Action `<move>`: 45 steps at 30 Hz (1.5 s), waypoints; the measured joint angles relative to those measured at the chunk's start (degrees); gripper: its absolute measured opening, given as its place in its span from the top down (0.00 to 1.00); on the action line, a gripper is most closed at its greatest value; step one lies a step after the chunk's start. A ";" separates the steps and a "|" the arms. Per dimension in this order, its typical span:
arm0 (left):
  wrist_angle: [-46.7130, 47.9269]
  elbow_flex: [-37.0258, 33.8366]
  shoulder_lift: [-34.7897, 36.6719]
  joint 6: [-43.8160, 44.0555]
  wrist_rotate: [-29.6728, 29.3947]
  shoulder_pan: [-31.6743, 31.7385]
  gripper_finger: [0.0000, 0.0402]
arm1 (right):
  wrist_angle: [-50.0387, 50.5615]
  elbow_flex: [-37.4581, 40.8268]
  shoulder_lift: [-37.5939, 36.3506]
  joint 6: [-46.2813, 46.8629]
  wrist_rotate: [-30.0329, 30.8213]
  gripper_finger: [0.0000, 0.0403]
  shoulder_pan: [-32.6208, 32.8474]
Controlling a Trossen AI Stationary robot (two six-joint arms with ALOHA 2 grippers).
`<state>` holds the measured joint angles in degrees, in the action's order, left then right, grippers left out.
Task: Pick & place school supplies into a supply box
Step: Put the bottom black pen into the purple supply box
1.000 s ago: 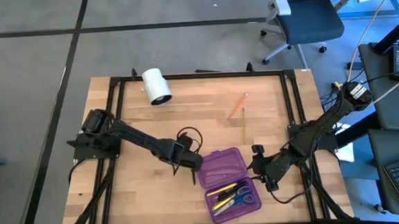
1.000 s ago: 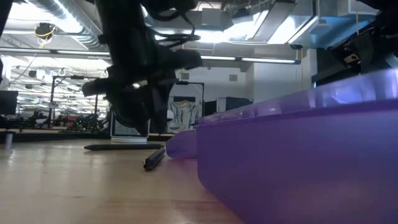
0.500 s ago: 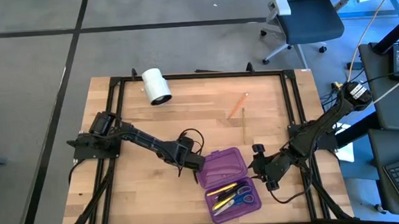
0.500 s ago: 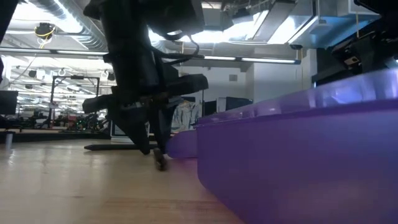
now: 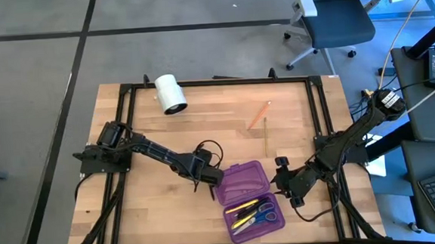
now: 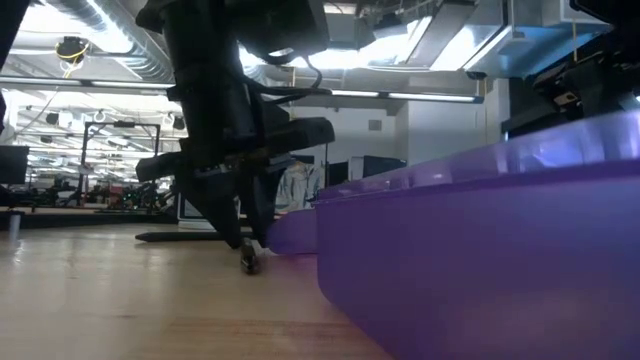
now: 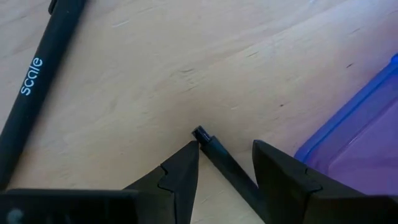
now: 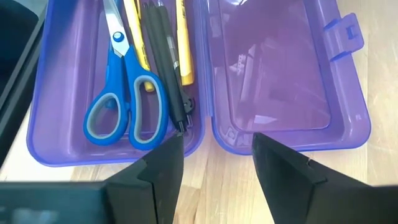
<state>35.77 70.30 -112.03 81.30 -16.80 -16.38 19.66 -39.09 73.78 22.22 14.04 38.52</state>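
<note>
The purple supply box (image 5: 251, 202) lies open on the table's near side. Its tray half (image 8: 118, 81) holds blue scissors, black pens and yellow pens; its lid half (image 8: 280, 74) holds nothing. My left gripper (image 5: 205, 183) is open at the lid's left edge, tips down at the table. A thin black pen (image 7: 225, 165) lies on the wood between its fingers. A second black pen marked "scale" (image 7: 34, 93) lies close by. My right gripper (image 5: 282, 180) hangs open just right of the box, looking down into it. My left gripper's fingers (image 7: 180, 174) come from above, pointing steeply down, one on each side of the thin black pen near its end (image 7: 201, 134). The pen lies flat on the table. Whether either finger touches it I cannot tell.
An orange pencil (image 5: 259, 114) and a wood-tone pencil (image 5: 267, 136) lie on the far right part of the table. A white roll (image 5: 170, 93) sits at the far left corner. A black frame (image 5: 223, 82) borders the table, and an office chair stands beyond it.
My left gripper has gone down to the table beside the box's lid, so its open fingers now stand over the thin black pen. It then slowed almost to a stop.
</note>
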 joint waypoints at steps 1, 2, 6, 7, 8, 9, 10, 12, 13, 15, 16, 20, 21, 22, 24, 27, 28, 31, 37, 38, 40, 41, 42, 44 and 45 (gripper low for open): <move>-0.02 0.00 0.00 0.00 0.00 0.00 0.64 | 0.00 0.00 0.00 -0.04 -0.02 0.52 0.01; -0.08 0.00 0.00 0.02 0.00 0.00 0.64 | 0.00 0.00 0.00 -0.04 -0.02 0.52 0.02; -0.42 0.00 0.02 0.00 0.09 0.02 0.64 | 0.03 0.00 0.00 -0.13 -0.06 0.52 0.01; -0.48 0.00 0.02 -0.02 0.54 0.02 0.64 | 0.07 0.00 0.00 -0.14 -0.08 0.52 0.00; -0.52 0.00 0.06 -0.05 1.43 0.07 0.64 | 0.10 0.00 0.00 -0.16 -0.09 0.52 0.01; -0.64 0.00 0.10 -0.04 2.15 0.14 0.64 | 0.16 0.00 0.00 -0.17 -0.09 0.52 0.01; -0.73 0.00 0.11 -0.04 2.51 0.17 0.64 | 0.25 0.00 0.00 -0.18 -0.09 0.52 0.02; -0.89 0.02 0.11 -0.03 2.48 0.14 0.64 | 0.68 0.00 0.00 -0.20 -0.09 0.52 0.02; -0.93 0.02 0.11 0.15 2.46 0.13 0.64 | 0.99 0.00 0.00 -0.20 -0.09 0.52 0.00; -0.96 0.03 0.11 1.20 2.73 0.11 0.65 | 1.40 0.00 0.00 -0.08 -0.09 0.52 0.01; -0.96 0.04 0.11 1.79 3.15 0.11 0.65 | 1.60 0.00 0.00 0.04 -0.09 0.52 0.02; -0.95 0.09 0.15 2.09 4.61 0.13 0.68 | 1.81 0.00 0.00 0.07 -0.09 0.52 0.02; -0.87 0.11 0.15 2.08 4.80 0.13 0.68 | 1.93 0.00 0.00 0.04 -0.09 0.52 0.02; -0.68 0.13 0.15 2.08 4.94 0.13 0.70 | 1.99 0.00 0.00 0.03 -0.09 0.52 0.02; -0.05 0.16 0.15 2.08 5.20 0.13 0.72 | 2.03 0.00 0.00 0.04 -0.09 0.52 0.02; 1.15 0.20 0.15 2.08 5.49 0.09 0.77 | 2.08 0.00 0.00 0.03 -0.09 0.52 0.02; 1.40 0.20 0.15 2.08 5.56 0.09 0.79 | 2.08 0.00 0.00 0.02 -0.09 0.52 0.02; 1.92 0.20 0.15 0.13 6.23 0.24 0.84 | 2.10 0.00 0.00 0.03 -0.09 0.52 0.02; 4.93 0.28 0.24 -9.81 13.61 1.77 0.93 | 2.10 0.00 0.00 0.04 -0.09 0.52 0.02; 5.84 0.31 0.24 -11.30 14.78 1.90 0.93 | 2.10 0.00 0.00 0.04 -0.09 0.52 0.02; 7.56 0.28 0.24 -14.60 16.84 2.18 0.94 | 2.10 0.00 0.00 0.25 -0.09 0.52 0.02; 8.15 0.28 0.24 -16.09 17.51 2.22 0.94 | 2.08 0.00 0.00 0.53 -0.09 0.52 0.02; 8.67 0.28 0.24 -17.54 17.81 2.23 0.93 | 2.08 0.00 0.00 1.02 -0.09 0.52 0.02; 9.21 0.26 0.22 -20.64 17.54 2.18 0.92 | 2.08 0.00 0.00 1.33 -0.09 0.52 0.00; 9.25 0.26 0.22 -21.49 17.06 2.12 0.91 | 2.08 0.00 0.00 1.33 -0.09 0.52 0.02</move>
<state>45.01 70.57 -111.81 59.80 0.26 -14.26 21.74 -39.09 73.78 23.55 13.96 38.54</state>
